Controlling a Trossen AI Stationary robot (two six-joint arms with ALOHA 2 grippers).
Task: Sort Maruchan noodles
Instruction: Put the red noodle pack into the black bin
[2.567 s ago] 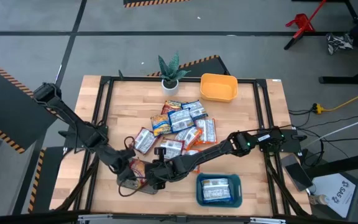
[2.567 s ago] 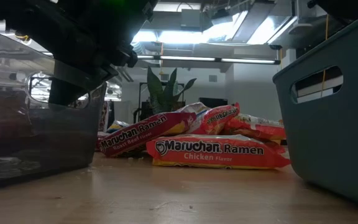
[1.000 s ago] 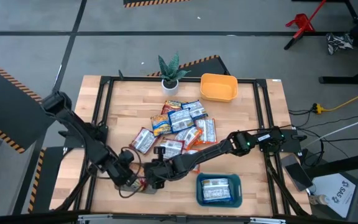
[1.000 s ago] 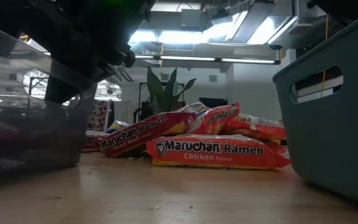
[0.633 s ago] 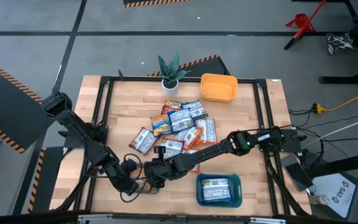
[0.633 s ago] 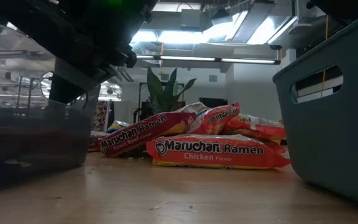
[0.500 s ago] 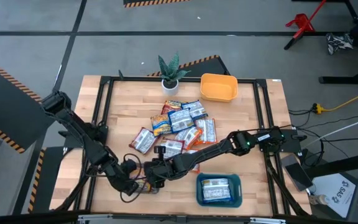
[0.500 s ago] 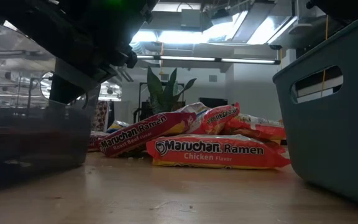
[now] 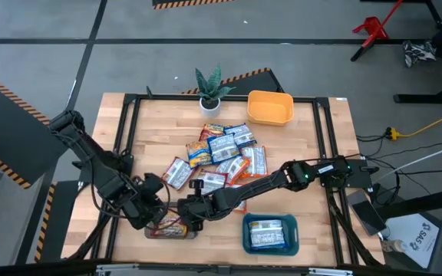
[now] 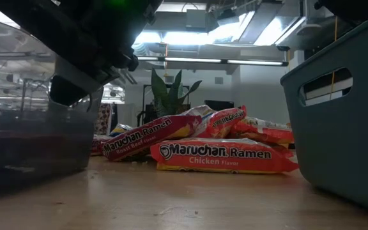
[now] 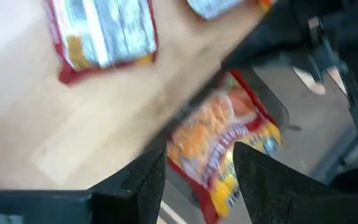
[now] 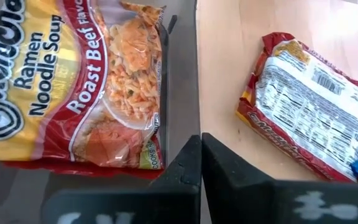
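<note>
At the near edge, around 7 o'clock on the table (image 9: 313, 146), a brown tray (image 9: 167, 230) is seen holding a Roast Beef packet (image 12: 73, 81). The right gripper (image 9: 188, 208), fingers pressed together on the tray's wall, is poised at its 1 o'clock corner. The left gripper (image 9: 153, 201), fingers apart and empty, is held just above the tray's 11 o'clock side. At 5 o'clock, a teal tray (image 9: 270, 234) contains one packet. Farther off, at the centre, the pile of Maruchan noodles (image 9: 221, 157) is spread. At 12 o'clock a potted plant (image 9: 210, 88) and a yellow tray (image 9: 270, 107) are set.
</note>
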